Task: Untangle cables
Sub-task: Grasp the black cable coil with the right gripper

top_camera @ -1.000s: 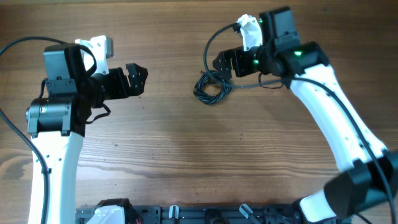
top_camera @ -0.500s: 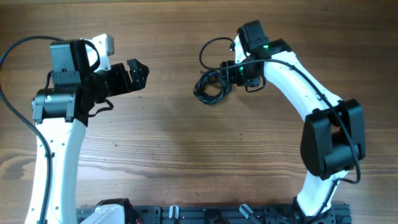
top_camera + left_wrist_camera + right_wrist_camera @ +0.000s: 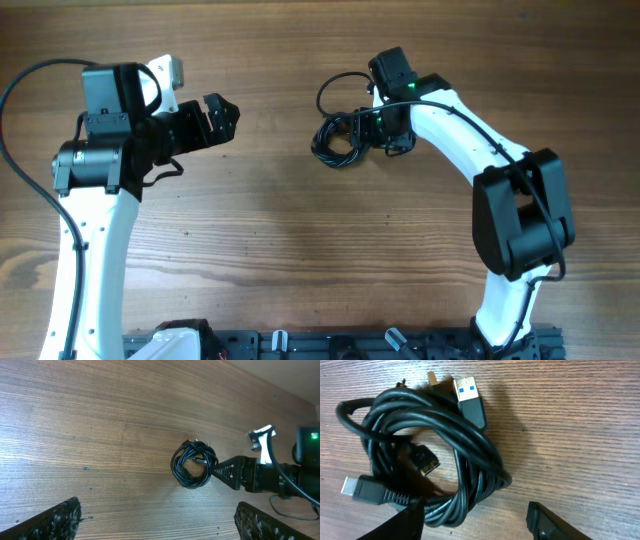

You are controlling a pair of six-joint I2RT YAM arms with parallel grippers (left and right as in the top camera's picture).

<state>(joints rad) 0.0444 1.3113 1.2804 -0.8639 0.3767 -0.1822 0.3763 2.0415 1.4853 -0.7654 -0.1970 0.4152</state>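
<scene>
Cables (image 3: 338, 139) lie coiled on table (image 3: 300, 230), right gripper (image 3: 475, 510) straddling the coil's edge, jaws parted; left gripper (image 3: 222, 120) gapes wide, well apart

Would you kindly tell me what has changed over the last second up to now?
The right gripper moved in against the cables, its jaws narrowing around their edge, not visibly gripping yet. The cables lie where they were; the left gripper stays wide open, barely shifted.

White-and-black left arm (image 3: 95, 250) is bent, its black two-finger left gripper (image 3: 226, 120) spread wide. Matching right arm (image 3: 455, 125) stretches inward, right gripper (image 3: 352, 130) tipped down, fingers partly apart.
</scene>
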